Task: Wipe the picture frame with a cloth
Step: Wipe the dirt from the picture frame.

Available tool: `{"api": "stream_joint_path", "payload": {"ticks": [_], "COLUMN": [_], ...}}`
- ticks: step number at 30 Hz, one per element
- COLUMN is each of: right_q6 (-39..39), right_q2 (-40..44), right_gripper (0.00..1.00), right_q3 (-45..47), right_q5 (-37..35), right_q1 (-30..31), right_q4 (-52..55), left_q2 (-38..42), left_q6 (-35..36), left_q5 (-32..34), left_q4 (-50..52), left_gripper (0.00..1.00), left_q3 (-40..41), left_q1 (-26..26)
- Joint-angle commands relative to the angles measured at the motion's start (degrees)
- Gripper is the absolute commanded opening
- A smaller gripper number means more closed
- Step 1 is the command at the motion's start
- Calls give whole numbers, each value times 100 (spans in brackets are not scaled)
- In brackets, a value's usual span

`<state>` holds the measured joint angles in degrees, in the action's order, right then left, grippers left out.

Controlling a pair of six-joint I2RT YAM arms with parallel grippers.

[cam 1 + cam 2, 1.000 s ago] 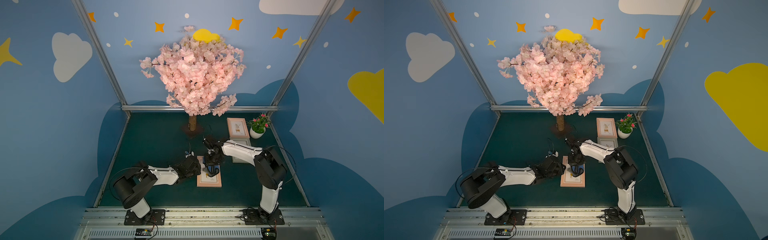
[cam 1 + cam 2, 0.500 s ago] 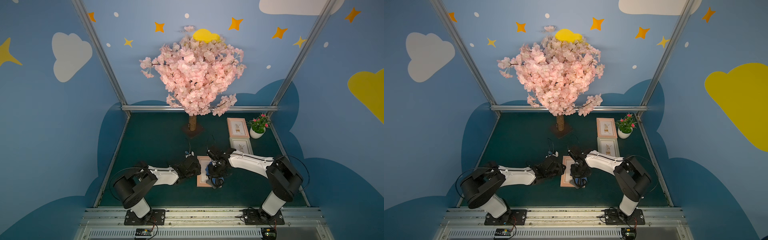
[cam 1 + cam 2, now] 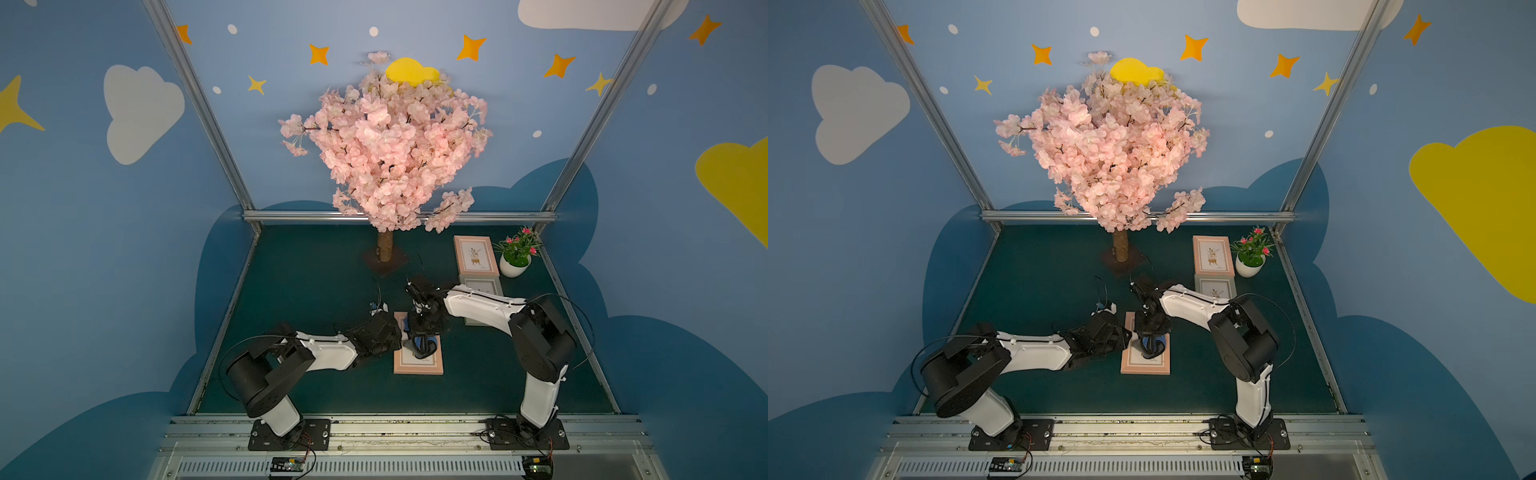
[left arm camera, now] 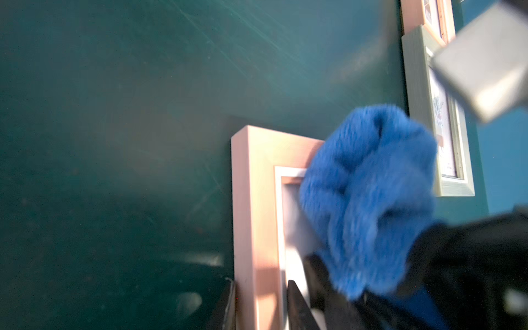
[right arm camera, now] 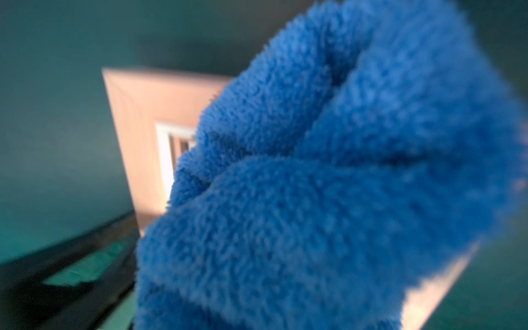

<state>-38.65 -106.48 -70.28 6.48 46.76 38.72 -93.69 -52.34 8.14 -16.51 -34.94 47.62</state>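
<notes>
Gripping bunched cloth (image 4: 368, 200) on pink frame (image 3: 417, 365), right gripper (image 3: 422, 338) closed, left gripper (image 4: 261, 308) pinching frame's edge, bare mat (image 3: 478, 390) in front

The dark green bench (image 3: 316, 282) carries a near pink frame (image 3: 417, 365), grey frame (image 3: 482, 286), far pink frame (image 3: 476, 255), potted plant (image 3: 515, 259), blossom tree (image 3: 385, 249).

The cloth (image 4: 368, 200) is a fluffy blue plush thing, scrunched into a ball on the far half of the picture frame (image 3: 417, 368). That frame's pale pink with a white inner border, lying flat on the green surface (image 3: 332, 282).
</notes>
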Motion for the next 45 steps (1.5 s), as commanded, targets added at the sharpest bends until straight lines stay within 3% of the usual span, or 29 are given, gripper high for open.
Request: {"api": "stream_joint_path", "payload": {"ticks": [1,5,16,27,39,45], "right_q6": [-304,-476,82,-554,-59,-481], "right_q2": [467,627,-511,696,-206,411], "right_gripper": [0,0,0,0,0,0], "right_q3": [672,1034,-662,944,-469,554], "right_q5": [151,257,128,137,-9,177], "right_q1": [262,302,-142,342,-121,254], "right_q4": [64,-207,257,-104,213,-120], "left_q2": [-385,-391,-240,-403,-325,-322], "left_q6": [-60,-66,-110,-33,-24,-39], "left_q5": [-137,-159,-116,-208,-166,-129], "left_q4": [1128,1120,1133,1078,1179,1186], "left_gripper": [30,30,30,30,30,30], "left_q3": [365,365,463,318,306,296], "left_q1": [-29,-38,-37,-42,-42,-45]}}
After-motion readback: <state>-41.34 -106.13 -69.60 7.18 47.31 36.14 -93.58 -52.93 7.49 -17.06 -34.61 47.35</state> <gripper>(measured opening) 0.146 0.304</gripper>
